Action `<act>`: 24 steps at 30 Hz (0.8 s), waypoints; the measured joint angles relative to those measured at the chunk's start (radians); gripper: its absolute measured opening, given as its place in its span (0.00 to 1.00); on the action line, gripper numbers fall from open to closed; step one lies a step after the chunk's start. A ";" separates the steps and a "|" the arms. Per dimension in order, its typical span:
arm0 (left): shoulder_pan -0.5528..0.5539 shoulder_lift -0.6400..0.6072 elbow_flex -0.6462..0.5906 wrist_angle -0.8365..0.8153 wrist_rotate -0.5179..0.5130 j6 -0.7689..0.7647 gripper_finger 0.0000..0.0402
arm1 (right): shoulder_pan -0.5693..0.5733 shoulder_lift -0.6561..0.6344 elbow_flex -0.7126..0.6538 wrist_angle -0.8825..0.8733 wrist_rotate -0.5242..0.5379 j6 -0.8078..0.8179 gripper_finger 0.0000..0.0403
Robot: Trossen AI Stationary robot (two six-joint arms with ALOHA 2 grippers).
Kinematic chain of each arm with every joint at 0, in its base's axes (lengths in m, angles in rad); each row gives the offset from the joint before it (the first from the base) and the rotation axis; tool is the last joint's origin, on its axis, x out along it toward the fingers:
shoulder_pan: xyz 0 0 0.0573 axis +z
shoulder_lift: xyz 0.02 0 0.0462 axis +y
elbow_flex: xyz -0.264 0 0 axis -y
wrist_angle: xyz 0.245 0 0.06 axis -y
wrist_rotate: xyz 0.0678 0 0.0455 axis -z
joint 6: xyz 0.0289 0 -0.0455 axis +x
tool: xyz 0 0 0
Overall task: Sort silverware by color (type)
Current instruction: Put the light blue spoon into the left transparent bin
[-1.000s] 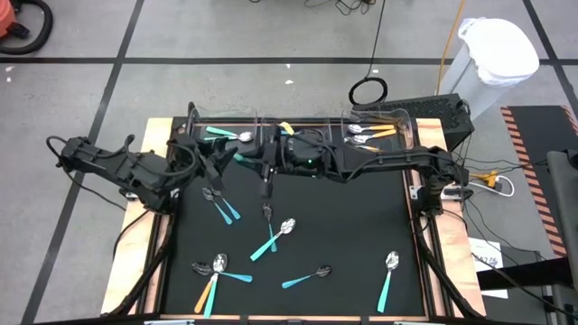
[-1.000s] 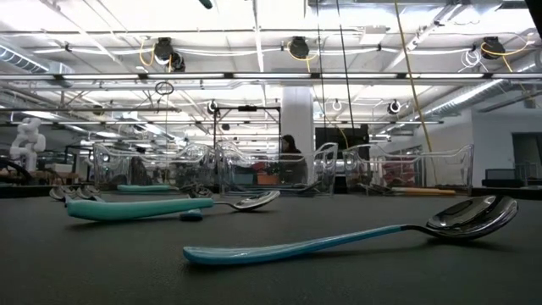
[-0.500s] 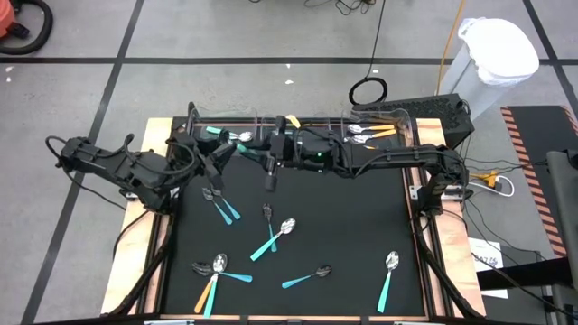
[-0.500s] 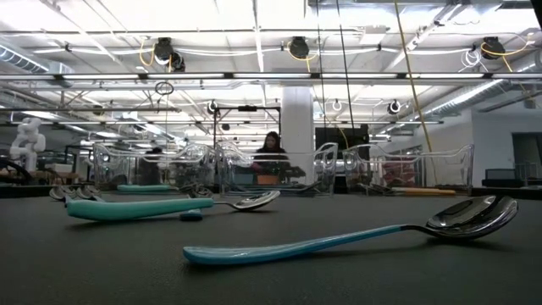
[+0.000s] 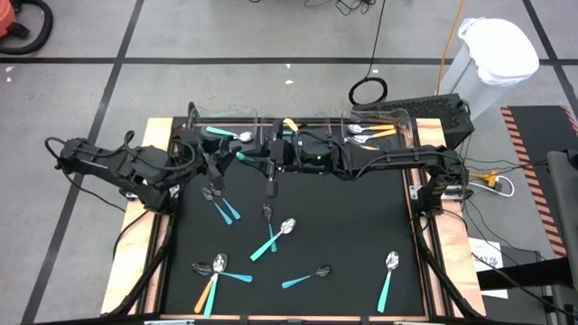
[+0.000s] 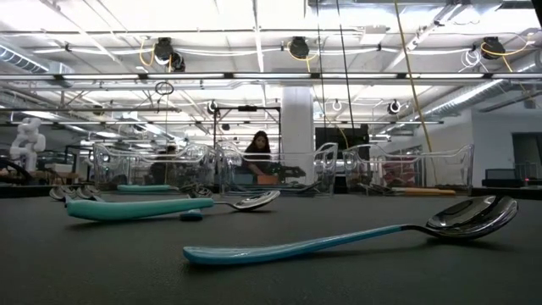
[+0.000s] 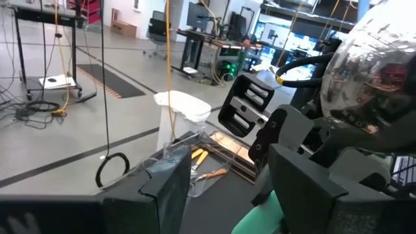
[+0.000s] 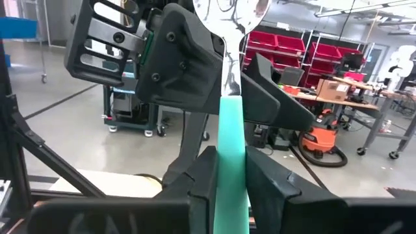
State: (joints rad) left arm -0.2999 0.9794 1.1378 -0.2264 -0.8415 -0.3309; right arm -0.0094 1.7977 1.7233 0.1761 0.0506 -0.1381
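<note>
The silverware is spoons with metal heads and teal or orange handles. One teal-handled spoon (image 8: 232, 123) is in the air above the far part of the black mat (image 5: 361, 226), with my right gripper (image 8: 233, 170) shut on it. In the high view that gripper (image 5: 264, 155) reaches in from the right. My left gripper (image 5: 221, 161) faces it from the left, open. Its fingers (image 7: 166, 188) stand on either side of the spoon's teal handle (image 7: 260, 218). The spoon's head (image 7: 377, 71) is close to the left wrist camera. My right gripper pinches the spoon's teal handle (image 8: 232, 153) between its two fingers. It comes in level from the table's right side. The metal head (image 8: 234, 13) sticks out past the fingertips toward my left gripper. The spoon is lifted clear of the mat. Whether my left gripper touches the spoon, I cannot tell.
Clear bins line the far edge. The left one holds a teal spoon (image 5: 221, 134) and the right one orange spoons (image 5: 372, 134). Several loose spoons lie on the mat: (image 5: 222, 208), (image 5: 271, 239), (image 5: 305, 277), (image 5: 388, 275), (image 5: 213, 275). A white-bagged bin (image 5: 495, 54) stands beyond the table's far right corner.
</note>
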 joint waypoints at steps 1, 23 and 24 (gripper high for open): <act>0.000 0.000 0.000 -0.004 0.001 0.000 0.52 | -0.002 0.000 0.000 0.000 0.001 0.002 0.14; 0.000 0.000 0.000 0.065 0.072 -0.001 0.75 | -0.006 -0.015 0.000 -0.003 0.023 0.071 0.14; 0.000 0.000 0.000 0.069 0.085 -0.002 0.74 | -0.006 -0.015 0.000 -0.007 0.024 0.071 0.14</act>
State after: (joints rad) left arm -0.2996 0.9794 1.1374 -0.1574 -0.7568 -0.3325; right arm -0.0157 1.7827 1.7233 0.1689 0.0747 -0.0667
